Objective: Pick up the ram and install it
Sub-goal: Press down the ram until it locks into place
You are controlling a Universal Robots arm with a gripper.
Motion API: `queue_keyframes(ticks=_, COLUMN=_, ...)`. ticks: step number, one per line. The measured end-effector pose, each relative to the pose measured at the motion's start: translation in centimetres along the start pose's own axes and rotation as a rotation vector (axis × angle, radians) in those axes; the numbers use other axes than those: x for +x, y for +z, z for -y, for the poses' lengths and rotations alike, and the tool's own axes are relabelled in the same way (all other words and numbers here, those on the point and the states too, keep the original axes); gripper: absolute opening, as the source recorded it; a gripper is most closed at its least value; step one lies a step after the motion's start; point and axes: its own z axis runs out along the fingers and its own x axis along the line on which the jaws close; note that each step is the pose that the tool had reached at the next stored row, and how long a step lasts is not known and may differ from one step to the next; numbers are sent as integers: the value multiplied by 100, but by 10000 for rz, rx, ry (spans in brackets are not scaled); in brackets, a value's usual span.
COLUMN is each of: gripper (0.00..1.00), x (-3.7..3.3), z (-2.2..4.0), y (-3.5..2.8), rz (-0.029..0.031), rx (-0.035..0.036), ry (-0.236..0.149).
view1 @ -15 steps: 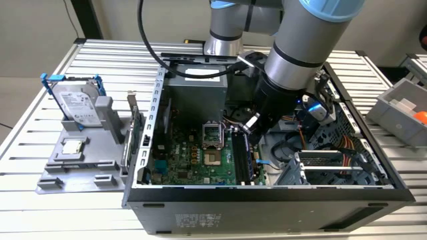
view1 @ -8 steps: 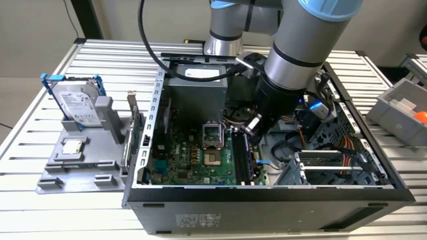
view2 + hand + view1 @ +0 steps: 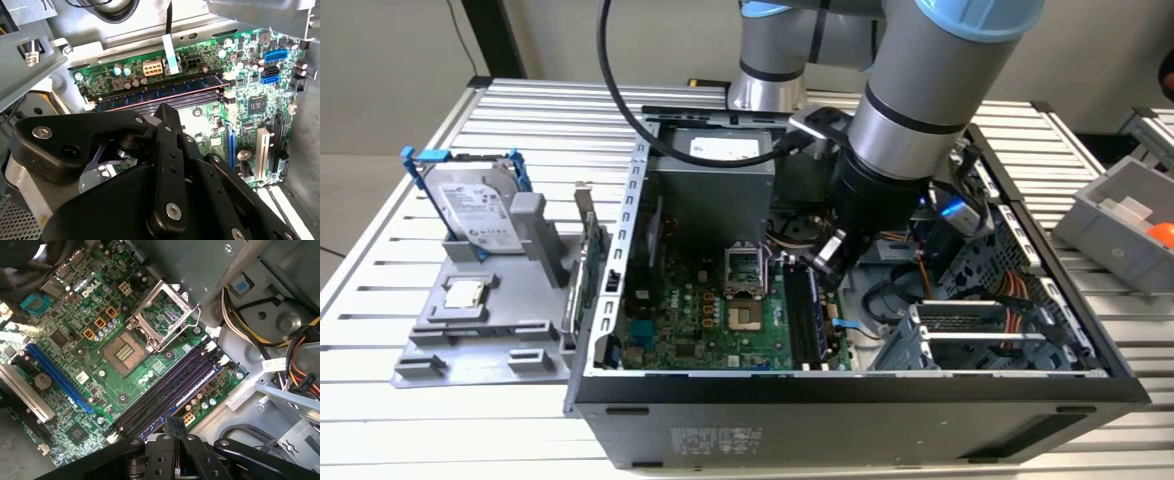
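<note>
Your tool (image 3: pixel 831 252) hangs inside the open computer case (image 3: pixel 854 385), just above the memory slots (image 3: pixel 165 390). Its fingers (image 3: pixel 175 440) are pressed together, holding nothing. The ram (image 3: pixel 165 91) sits seated in a slot, at the motherboard's (image 3: pixel 707 310) three o'clock edge in the exterior view.
</note>
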Motion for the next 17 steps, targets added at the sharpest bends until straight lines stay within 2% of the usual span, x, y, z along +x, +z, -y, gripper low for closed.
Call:
queue_keyframes(ticks=7, gripper=0, x=0, z=0, y=0, rz=-17, rx=4, ry=-225)
queue_keyframes(ticks=17, gripper=0, x=0, z=0, y=0, rz=-56, rx=45, ry=-1166)
